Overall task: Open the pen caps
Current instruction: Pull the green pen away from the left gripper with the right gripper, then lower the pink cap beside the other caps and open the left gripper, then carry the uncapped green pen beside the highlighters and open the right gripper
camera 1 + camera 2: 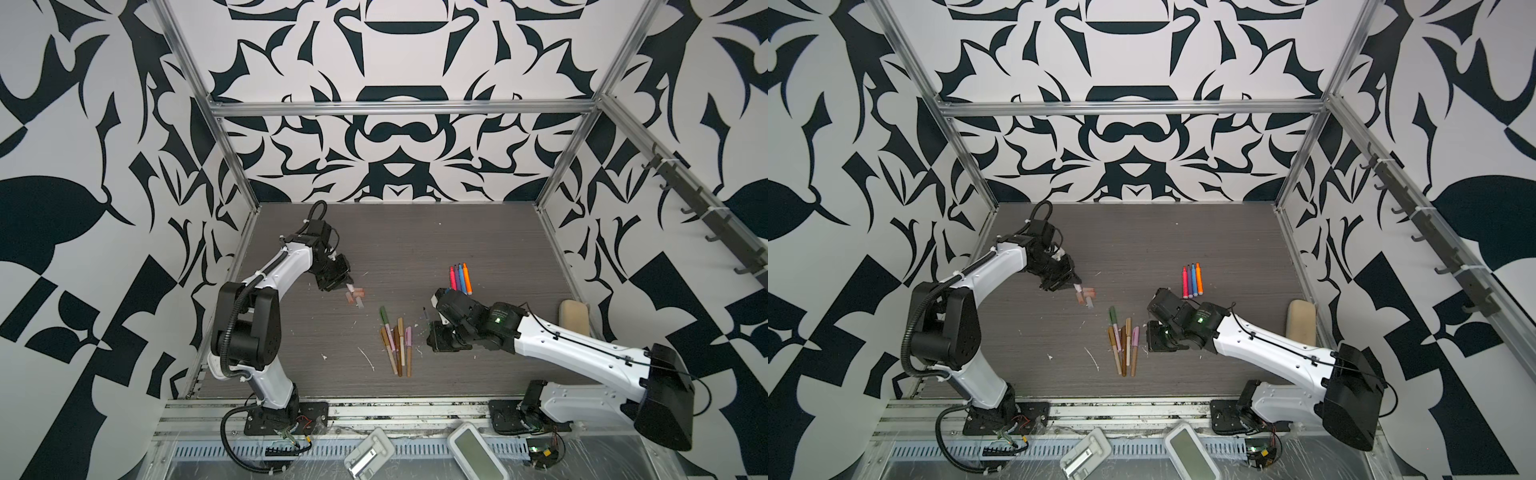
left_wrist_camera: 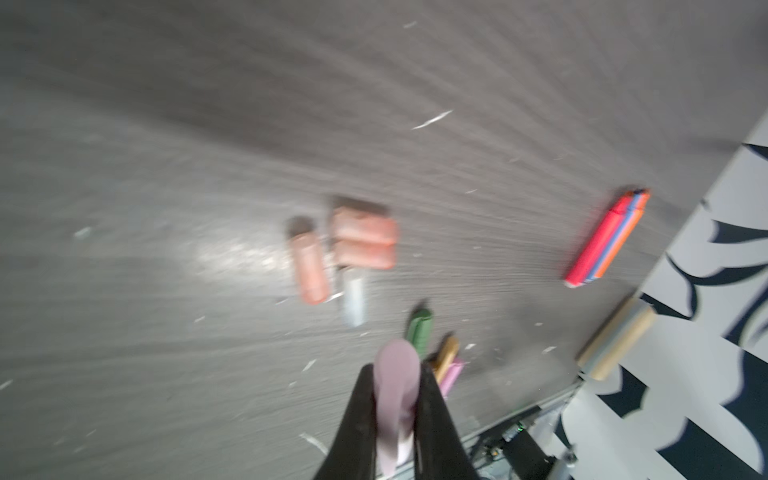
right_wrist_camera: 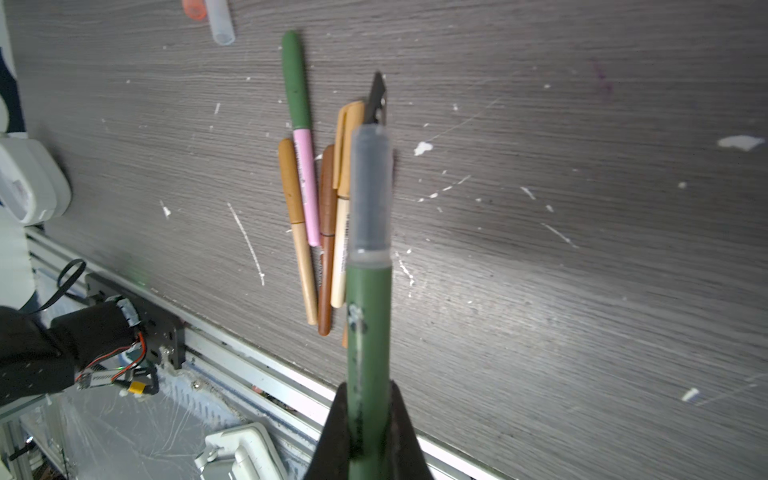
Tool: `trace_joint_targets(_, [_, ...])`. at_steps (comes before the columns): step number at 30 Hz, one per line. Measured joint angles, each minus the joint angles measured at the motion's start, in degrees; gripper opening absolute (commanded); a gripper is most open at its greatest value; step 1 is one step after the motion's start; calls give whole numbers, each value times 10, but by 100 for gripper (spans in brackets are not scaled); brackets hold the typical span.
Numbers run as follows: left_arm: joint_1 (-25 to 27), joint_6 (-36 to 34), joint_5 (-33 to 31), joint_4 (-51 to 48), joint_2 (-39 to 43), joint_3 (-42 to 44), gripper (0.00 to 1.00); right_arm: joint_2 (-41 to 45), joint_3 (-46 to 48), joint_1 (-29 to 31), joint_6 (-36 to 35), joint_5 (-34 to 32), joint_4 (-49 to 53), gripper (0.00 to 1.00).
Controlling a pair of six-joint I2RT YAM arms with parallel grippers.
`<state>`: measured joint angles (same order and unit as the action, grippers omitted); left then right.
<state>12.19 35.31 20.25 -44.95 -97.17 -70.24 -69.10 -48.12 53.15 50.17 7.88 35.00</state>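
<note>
Gripping a pink cap point(image 2: 395, 374) with the left fingers point(image 2: 357, 419), near the peach caps point(image 2: 363, 241) lying on the bench point(image 2: 166, 166); clamping an uncapped green pen point(image 3: 368, 324) in the right fingers point(image 3: 332, 428), near the muted pens point(image 3: 316, 208)

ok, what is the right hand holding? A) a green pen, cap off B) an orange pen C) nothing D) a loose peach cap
A: in the right wrist view the right hand is shut on the green pen, whose dark tip is bare.
</note>
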Motion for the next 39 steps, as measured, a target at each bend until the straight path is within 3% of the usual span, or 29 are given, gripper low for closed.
trace_joint_targets(14, [-17, -35, -66, -8, 5, 52, 0, -49, -35, -9, -30, 7, 16, 0])
trace_joint_targets(23, [-17, -38, -66, -7, -30, 52, 6, -49, -37, -18, -43, 9, 34, 0])
trace_joint_targets(31, [-17, -37, -60, 10, -54, 52, 25, -48, -37, -22, -46, 9, 43, 0])
trace_joint_targets(39, [-17, -37, -58, 15, -55, 52, 26, -48, -38, -28, -52, 9, 47, 0])
